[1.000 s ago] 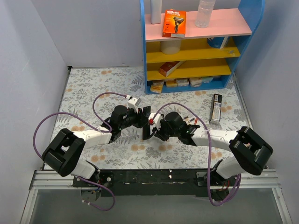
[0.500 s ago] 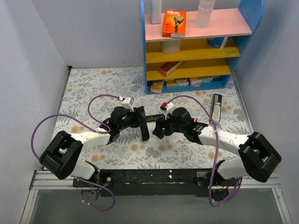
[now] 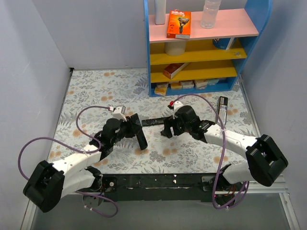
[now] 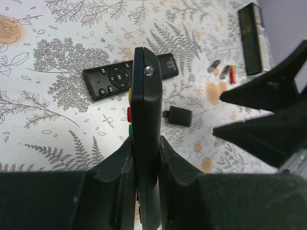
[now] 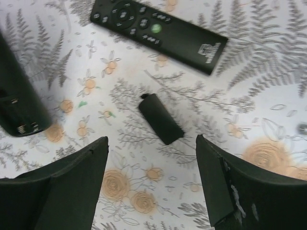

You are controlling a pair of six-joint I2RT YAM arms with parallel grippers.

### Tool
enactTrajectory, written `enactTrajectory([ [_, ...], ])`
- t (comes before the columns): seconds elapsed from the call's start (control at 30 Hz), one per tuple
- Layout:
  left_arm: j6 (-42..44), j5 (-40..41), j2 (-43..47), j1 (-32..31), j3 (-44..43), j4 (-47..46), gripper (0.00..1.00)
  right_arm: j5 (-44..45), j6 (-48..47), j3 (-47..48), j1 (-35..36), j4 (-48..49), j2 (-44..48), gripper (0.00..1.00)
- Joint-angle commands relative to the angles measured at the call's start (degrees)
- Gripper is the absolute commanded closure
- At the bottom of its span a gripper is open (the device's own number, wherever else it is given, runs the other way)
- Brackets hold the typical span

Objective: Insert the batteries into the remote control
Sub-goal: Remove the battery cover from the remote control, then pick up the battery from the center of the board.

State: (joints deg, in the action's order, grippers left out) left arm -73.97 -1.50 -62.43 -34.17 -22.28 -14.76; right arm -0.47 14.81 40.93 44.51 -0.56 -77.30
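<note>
Jaws clenched, the left gripper [image 4: 145, 146] grips the long black plastic remote control [image 4: 145, 91] edge-on above the floral table, its coloured buttons turned to one side. The right gripper [image 5: 151, 143] hangs with jaws released over the small black rectangular cover piece [image 5: 160, 119], grasping nothing. The tiny dark and red cylinder batteries [image 4: 224, 71] lie loose near the black box with silver edge [image 4: 252, 36], and a slimmer plain black remote [image 5: 158, 33] lies by the cover. To load well, the right arm likely must reach the cells, pinch one across its middle and match polarity. Meanwhile the left should present the battery bay steadily.
</note>
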Motion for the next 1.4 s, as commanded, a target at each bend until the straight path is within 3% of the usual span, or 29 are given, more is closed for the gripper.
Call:
enactTrajectory([
  [0.0,-3.4,-2.2,7.7,0.6,3.5,-2.5,1.00,-1.5,-1.3,5.3,-6.6,-7.9,0.9,0.16],
  [0.03,-4.6,-3.1,10.6,0.7,4.3,-4.0,1.00,-2.4,-1.9,5.8,-7.8,-9.2,1.0,0.05],
  [0.3,-8.6,-7.0,22.4,1.3,10.7,-8.1,1.00,4.9,-3.9,7.7,-17.5,-17.9,4.2,0.04],
  [0.5,-10.7,-12.4,24.0,1.3,11.5,-7.4,1.00,6.7,-14.5,13.0,-22.1,-23.9,0.7,0.12],
  [0.73,-7.9,-14.2,23.2,1.4,9.1,-4.1,1.00,7.2,-20.0,18.7,-25.1,-28.8,-5.7,0.31],
  [1.1,-4.1,-18.0,19.2,1.4,5.1,-1.8,1.00,8.0,-35.9,20.6,-25.3,-29.1,-13.2,0.39],
  [1.37,-3.7,-18.1,19.5,1.4,5.3,-1.7,1.00,9.8,-35.5,21.0,-25.3,-28.7,-17.9,0.43],
])
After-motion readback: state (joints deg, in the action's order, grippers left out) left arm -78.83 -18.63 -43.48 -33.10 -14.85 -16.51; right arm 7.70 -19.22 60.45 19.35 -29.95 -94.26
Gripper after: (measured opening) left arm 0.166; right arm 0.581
